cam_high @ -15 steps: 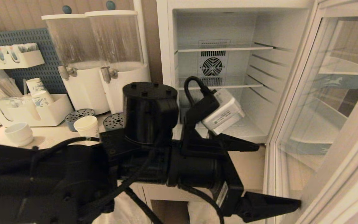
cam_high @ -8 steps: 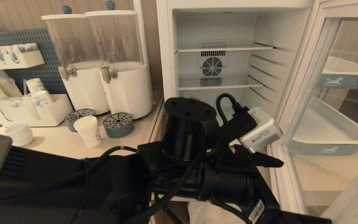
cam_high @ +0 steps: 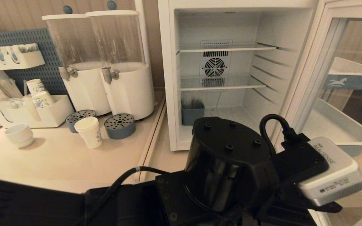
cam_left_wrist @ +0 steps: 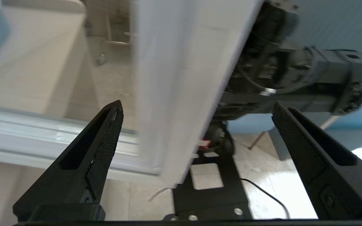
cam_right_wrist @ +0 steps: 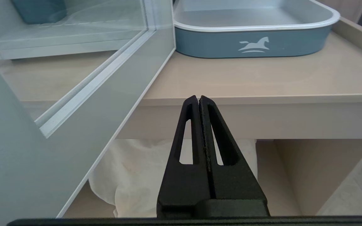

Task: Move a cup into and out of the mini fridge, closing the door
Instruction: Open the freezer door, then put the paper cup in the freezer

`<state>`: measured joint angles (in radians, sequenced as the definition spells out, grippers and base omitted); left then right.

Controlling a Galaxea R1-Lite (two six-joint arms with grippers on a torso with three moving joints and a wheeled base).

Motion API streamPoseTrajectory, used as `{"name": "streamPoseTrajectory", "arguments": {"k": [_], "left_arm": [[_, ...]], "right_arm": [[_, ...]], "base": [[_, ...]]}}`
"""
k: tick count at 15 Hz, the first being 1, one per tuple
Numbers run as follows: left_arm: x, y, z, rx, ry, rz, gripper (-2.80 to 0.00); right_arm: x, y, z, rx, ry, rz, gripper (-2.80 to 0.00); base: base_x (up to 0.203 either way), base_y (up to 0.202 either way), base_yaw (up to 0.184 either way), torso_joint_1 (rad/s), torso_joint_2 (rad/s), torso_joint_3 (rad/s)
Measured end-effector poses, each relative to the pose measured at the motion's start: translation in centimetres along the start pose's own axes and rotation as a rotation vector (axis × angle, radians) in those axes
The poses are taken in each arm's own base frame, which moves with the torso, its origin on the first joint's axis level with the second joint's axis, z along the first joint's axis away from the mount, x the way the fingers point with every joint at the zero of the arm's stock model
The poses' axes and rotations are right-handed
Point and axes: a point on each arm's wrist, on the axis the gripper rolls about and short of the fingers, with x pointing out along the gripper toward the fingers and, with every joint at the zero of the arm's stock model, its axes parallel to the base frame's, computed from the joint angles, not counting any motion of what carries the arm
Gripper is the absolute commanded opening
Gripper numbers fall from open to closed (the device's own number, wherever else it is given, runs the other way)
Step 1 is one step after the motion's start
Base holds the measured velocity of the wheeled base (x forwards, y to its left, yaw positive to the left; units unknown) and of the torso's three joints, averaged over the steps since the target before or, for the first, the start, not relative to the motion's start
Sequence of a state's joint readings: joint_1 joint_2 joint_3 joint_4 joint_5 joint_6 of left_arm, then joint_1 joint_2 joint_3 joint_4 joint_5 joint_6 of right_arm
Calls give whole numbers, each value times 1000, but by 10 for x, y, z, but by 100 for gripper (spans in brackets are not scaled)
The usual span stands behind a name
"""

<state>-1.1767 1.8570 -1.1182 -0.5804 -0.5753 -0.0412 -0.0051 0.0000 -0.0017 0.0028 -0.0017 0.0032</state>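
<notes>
l fingers (cam_left_wrist: 105, 150) apart, 1 door (cam_left_wrist: 174, 78) between

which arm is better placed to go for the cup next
Left, probably. The left end effector is open and that arm is at the open fridge door. The right end effector is shut, low at the counter's front edge beside the open door.

Legible text: "REALSENSE" on the silver wrist camera (cam_high: 331, 175), head view, at 4 o'clock. Its side label is too small to read. Tray (cam_right_wrist: 253, 44) carries a white horse emblem, wordless.
</notes>
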Motion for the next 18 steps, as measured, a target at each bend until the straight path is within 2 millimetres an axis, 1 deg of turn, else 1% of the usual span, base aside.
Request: {"name": "streamPoseTrajectory", "arguments": {"k": [1, 3, 6, 7, 9, 11, 12, 14, 16, 18], "left_arm": [[-1, -5, 1, 1, 1, -8, 0], [-8, -12, 2, -1, 5, 4, 0], [-38, -14, 7, -10, 13, 167, 0], [-54, -13, 13, -12, 7, 222, 0], [-94, -15, 30, -16, -14, 312, 0], [-143, -27, 51, -32, -23, 415, 0], [-168, -38, 60, -47, -25, 468, 0], [-219, -75, 73, -87, -34, 601, 0], [-263, -118, 72, -115, -45, 765, 0], [-299, -160, 61, -139, -72, 959, 0]], "right_arm": [[0, 0, 0, 0, 0, 0, -280], [0, 0, 0, 0, 0, 1, -280], [0, 0, 0, 0, 0, 1, -280], [0, 0, 0, 0, 0, 1, -280], [0, 0, 0, 0, 0, 1, -280], [0, 0, 0, 0, 0, 0, -280], [0, 0, 0, 0, 0, 1, -280], [0, 0, 0, 0, 0, 1, -280], [0, 0, 0, 0, 0, 1, -280], [0, 0, 0, 0, 0, 1, -280]], "base": [[0, 0, 0, 0, 0, 0], [0, 0, 0, 0, 0, 0], [0, 0, 0, 0, 0, 0], [0, 0, 0, 0, 0, 0], [0, 0, 0, 0, 0, 0], [0, 0, 0, 0, 0, 0], [0, 0, 0, 0, 0, 0], [0, 0, 0, 0, 0, 0], [0, 0, 0, 0, 0, 0], [0, 0, 0, 0, 0, 0]]}}
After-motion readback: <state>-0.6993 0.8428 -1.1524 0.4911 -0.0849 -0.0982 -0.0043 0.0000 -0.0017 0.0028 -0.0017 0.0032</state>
